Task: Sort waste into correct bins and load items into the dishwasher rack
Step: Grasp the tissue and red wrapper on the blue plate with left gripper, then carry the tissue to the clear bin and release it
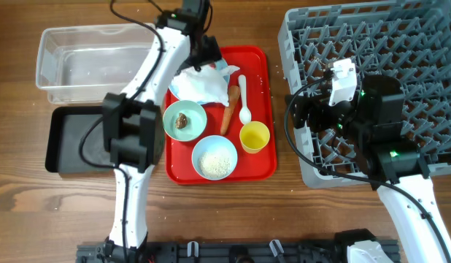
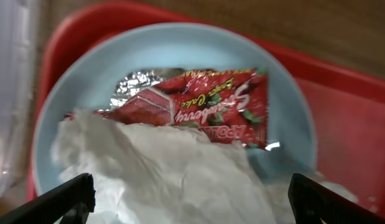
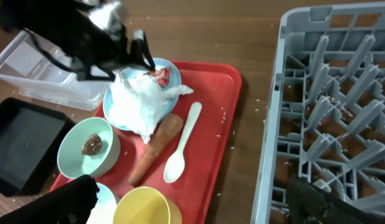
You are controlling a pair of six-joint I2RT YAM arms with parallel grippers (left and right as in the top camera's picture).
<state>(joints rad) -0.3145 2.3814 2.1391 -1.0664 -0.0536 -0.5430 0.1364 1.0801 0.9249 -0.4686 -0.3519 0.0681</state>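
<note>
My left gripper [image 2: 192,205] is open, low over the crumpled white napkin [image 2: 167,168] and the red wrapper [image 2: 211,106], which both lie on the light blue plate [image 2: 167,53]. In the overhead view it is at the back of the red tray [image 1: 208,60]. My right gripper [image 3: 195,208] is open and empty at the dishwasher rack's [image 1: 379,88] left edge. On the tray are the green bowl [image 1: 174,109] with the brown lump [image 1: 182,121], the blue bowl [image 1: 198,146] of rice [image 1: 214,161], the yellow cup [image 1: 255,136], the spoon [image 1: 244,98] and the carrot stick [image 1: 230,108].
The clear tub [image 1: 87,62] stands at the back left with the black tray [image 1: 76,139] in front of it. The red tray [image 1: 266,80] lies between them and the rack. Loose rice grains lie on the wood beside the rack [image 3: 261,106].
</note>
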